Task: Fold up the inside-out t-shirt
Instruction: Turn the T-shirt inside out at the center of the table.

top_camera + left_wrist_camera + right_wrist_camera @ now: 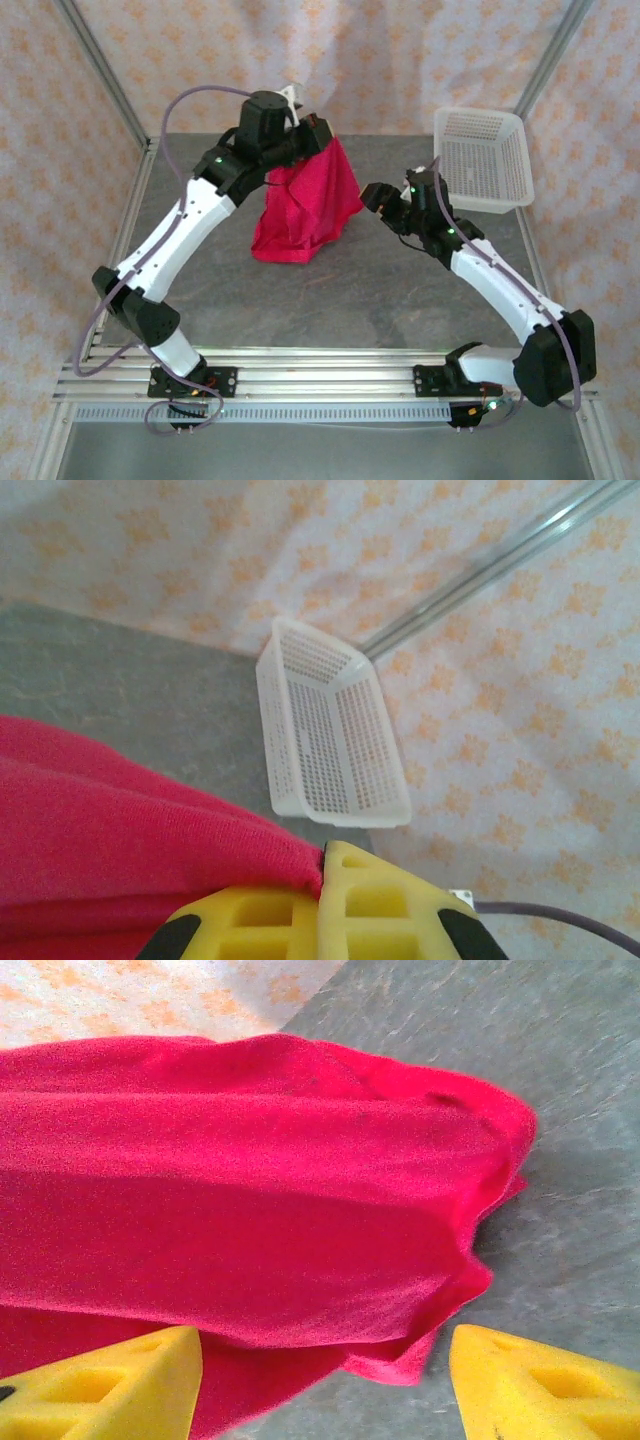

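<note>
Left arm stretched forward, elbow bent; left pincer [314, 137] held high, clamped on t-shirt [305, 210] top edge. Right arm folded low; right pincer [373, 196] just right of t-shirt, fingers [110, 1380] spread.

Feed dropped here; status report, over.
Left gripper shut on crimson-red fabric t-shirt, hanging bunched, bottom touching table. Right gripper open beside it. White plastic mesh basket apart, not obstructing.

Gripping the inside-out t-shirt [305, 205] by its top in the left gripper [318, 133] and resting its bunched lower folds on the grey table [330, 300]; hovering the right gripper [375, 197] just beside the cloth's right edge, near the white mesh basket [484, 160].
</note>
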Controlling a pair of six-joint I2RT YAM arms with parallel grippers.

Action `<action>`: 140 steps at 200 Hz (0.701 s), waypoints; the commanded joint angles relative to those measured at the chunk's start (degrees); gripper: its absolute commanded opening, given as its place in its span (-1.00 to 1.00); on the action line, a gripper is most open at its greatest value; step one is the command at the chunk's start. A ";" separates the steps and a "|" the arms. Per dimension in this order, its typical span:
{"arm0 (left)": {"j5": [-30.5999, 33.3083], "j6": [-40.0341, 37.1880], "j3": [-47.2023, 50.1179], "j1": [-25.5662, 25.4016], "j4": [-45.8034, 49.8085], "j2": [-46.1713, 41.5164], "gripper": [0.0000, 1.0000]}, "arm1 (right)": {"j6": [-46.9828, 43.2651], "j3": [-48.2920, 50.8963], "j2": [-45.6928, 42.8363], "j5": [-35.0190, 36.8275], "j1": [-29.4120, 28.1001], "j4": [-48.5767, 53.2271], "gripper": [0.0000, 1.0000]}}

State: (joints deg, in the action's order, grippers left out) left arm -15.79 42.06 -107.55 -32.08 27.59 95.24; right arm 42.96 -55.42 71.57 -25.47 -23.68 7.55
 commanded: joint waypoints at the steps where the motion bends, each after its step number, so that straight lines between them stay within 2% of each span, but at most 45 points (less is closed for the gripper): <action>1: 1.31 1.88 -0.40 -2.08 -1.73 4.30 -1.00 | 1.84 0.66 -0.28 0.20 0.21 -3.32 0.34; 19: 2.34 0.92 1.40 -4.14 -1.55 6.92 -1.00 | 0.41 -0.37 -2.97 10.81 2.62 11.46 0.34; 31: 3.96 -0.62 1.57 -5.71 -0.08 9.53 -1.00 | -0.35 0.98 -5.76 15.61 5.48 16.84 0.34; 48: 4.77 -2.92 -1.48 -7.27 4.16 15.91 -1.00 | -1.16 4.81 -10.20 16.17 10.04 17.80 0.34; 61: 3.86 -5.02 -6.74 -7.35 9.43 22.00 -1.00 | -2.54 5.86 -11.95 15.76 11.31 18.15 0.34; 66: 3.95 -6.09 -9.18 -7.24 11.80 24.01 -0.83 | -3.37 5.70 -11.99 15.51 11.36 18.36 0.33; 74: 4.80 -7.69 -12.57 -7.08 15.25 26.33 -0.36 | -4.46 5.51 -11.43 14.10 11.29 18.29 0.30; 79: 5.25 -8.51 -14.16 -6.92 16.99 27.17 -0.15 | -4.94 5.27 -10.82 13.08 11.23 18.24 0.27; 90: 6.25 -9.95 -15.58 -6.56 19.30 27.11 0.14 | -6.30 4.83 -9.17 10.27 10.76 17.60 0.22; 108: 9.42 -11.13 -11.93 -5.48 20.51 22.44 0.26 | -8.78 2.51 -4.89 9.26 8.32 18.85 0.22; 125: 11.59 -12.90 -4.02 -3.70 19.83 16.18 0.23 | -10.50 -0.23 0.13 9.31 5.75 19.76 0.22; 140: 10.92 -12.53 5.21 -2.49 15.52 9.79 0.15 | -10.24 -1.58 3.74 8.68 4.80 18.85 0.22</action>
State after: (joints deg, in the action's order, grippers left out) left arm -8.47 31.88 -111.20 -36.97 43.72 117.47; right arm 35.59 -53.58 70.96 -15.46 -17.04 25.61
